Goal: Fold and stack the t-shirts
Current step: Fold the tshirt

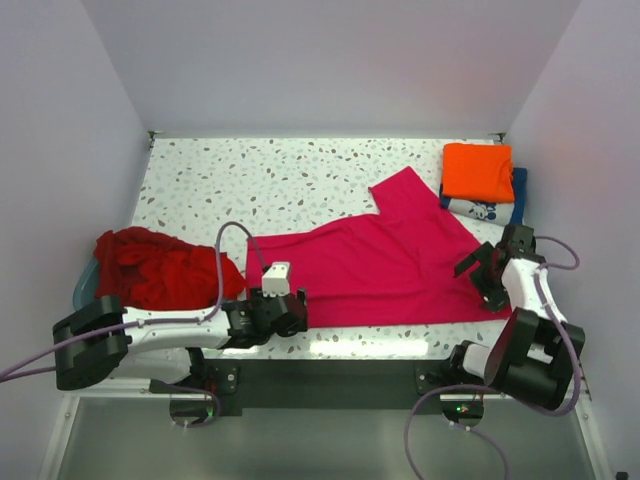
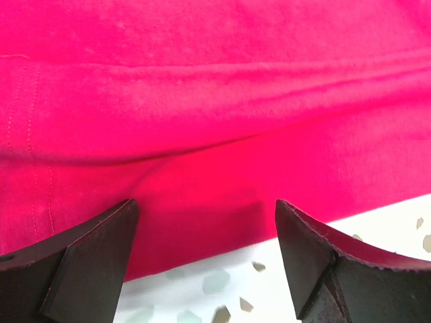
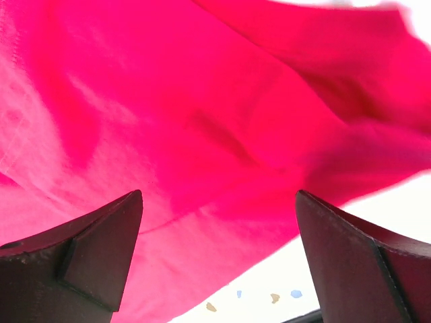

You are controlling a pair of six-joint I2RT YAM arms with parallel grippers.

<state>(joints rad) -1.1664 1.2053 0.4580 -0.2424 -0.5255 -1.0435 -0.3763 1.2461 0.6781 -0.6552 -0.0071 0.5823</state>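
Note:
A magenta-pink t-shirt (image 1: 380,260) lies partly folded across the middle of the speckled table (image 1: 260,180). My left gripper (image 1: 290,312) is at its near left edge. In the left wrist view it (image 2: 205,215) stands open, with the pink hem (image 2: 215,101) lying flat between and beyond the fingers. My right gripper (image 1: 486,270) hovers at the shirt's right corner. It (image 3: 219,202) is open too, over rumpled pink cloth (image 3: 202,121), holding nothing. A folded orange shirt (image 1: 477,170) rests on a navy one with white print (image 1: 490,208) at the back right. Dark red shirts (image 1: 150,265) are heaped at the left.
The red heap sits in a pale blue tub (image 1: 83,285) at the table's left edge. White walls close in the table at the back and both sides. Bare tabletop (image 2: 222,296) shows just in front of the pink hem.

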